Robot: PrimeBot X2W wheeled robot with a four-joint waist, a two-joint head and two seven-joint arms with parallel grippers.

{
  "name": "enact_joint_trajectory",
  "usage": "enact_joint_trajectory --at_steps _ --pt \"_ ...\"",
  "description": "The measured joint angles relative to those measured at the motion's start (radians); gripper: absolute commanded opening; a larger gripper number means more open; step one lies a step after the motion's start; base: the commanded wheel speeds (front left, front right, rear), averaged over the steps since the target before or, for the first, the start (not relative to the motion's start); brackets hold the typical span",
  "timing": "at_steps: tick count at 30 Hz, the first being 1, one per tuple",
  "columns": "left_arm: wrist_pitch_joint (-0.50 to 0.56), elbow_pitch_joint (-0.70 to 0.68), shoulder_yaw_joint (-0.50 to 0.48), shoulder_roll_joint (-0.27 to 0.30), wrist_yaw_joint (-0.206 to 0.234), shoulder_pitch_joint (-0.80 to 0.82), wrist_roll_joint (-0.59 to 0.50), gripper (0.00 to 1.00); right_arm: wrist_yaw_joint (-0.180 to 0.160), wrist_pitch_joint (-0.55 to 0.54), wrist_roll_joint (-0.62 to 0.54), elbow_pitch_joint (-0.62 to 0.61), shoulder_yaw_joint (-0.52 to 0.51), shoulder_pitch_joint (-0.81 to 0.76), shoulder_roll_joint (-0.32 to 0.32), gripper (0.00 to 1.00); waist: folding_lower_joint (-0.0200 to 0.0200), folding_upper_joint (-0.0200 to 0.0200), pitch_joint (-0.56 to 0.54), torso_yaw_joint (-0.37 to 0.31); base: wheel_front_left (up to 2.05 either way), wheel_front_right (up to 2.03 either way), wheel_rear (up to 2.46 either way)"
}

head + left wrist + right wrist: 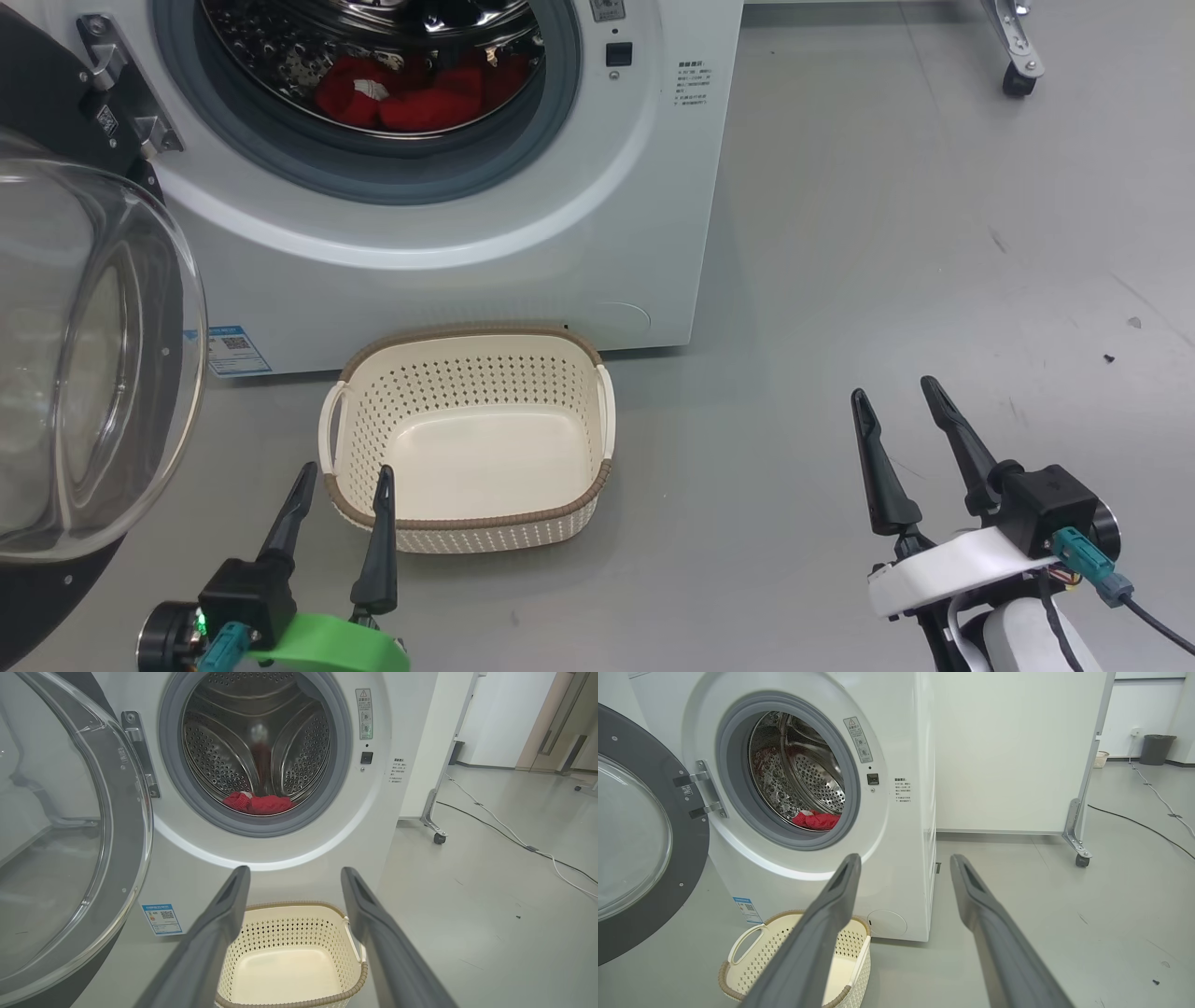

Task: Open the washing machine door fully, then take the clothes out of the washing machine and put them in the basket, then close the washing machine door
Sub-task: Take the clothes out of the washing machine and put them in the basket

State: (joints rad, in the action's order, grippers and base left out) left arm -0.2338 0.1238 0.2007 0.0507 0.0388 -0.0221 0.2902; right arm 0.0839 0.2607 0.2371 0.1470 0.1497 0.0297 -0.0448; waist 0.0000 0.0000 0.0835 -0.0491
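Blue label [161,919]: low left on the washing machine [187,882] front; QR code, print unreadable.
Warning sticker [365,714]: right of drum [257,742]; triangle sign, text unreadable.

Door [127,826] open, clothes [259,804] at drum [212,760] btm, basket [289,933] by washer [299,851].

Grey floor [887,233], wheeled white partition [1017,751]

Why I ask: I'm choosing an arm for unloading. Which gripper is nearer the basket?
The left gripper, on the green mount: its tips are right beside the basket, while the white-mounted right gripper stands well aside.
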Motion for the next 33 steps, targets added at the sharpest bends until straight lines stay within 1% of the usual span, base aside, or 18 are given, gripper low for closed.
enact_joint_trajectory --at_steps 10,18,33 --pt "0.005 -0.001 0.003 0.0 0.006 0.0 0.0 1.0 0.0 0.0 0.002 -0.004 0.01 0.0 0.0 1.0 0.0 0.0 0.002 -0.005 0.01 -0.03 0.02" --pt "0.005 -0.004 0.011 0.0 0.008 0.0 -0.003 1.0 0.0 0.0 0.002 -0.007 0.01 0.0 0.0 1.0 0.0 0.0 0.0 -0.006 0.2 -0.38 0.18" --pt "0.005 -0.004 0.014 0.0 0.01 0.0 -0.006 1.0 0.0 0.0 0.003 -0.01 0.01 0.0 0.0 1.0 0.0 0.0 -0.004 -0.005 0.77 -0.77 0.01"
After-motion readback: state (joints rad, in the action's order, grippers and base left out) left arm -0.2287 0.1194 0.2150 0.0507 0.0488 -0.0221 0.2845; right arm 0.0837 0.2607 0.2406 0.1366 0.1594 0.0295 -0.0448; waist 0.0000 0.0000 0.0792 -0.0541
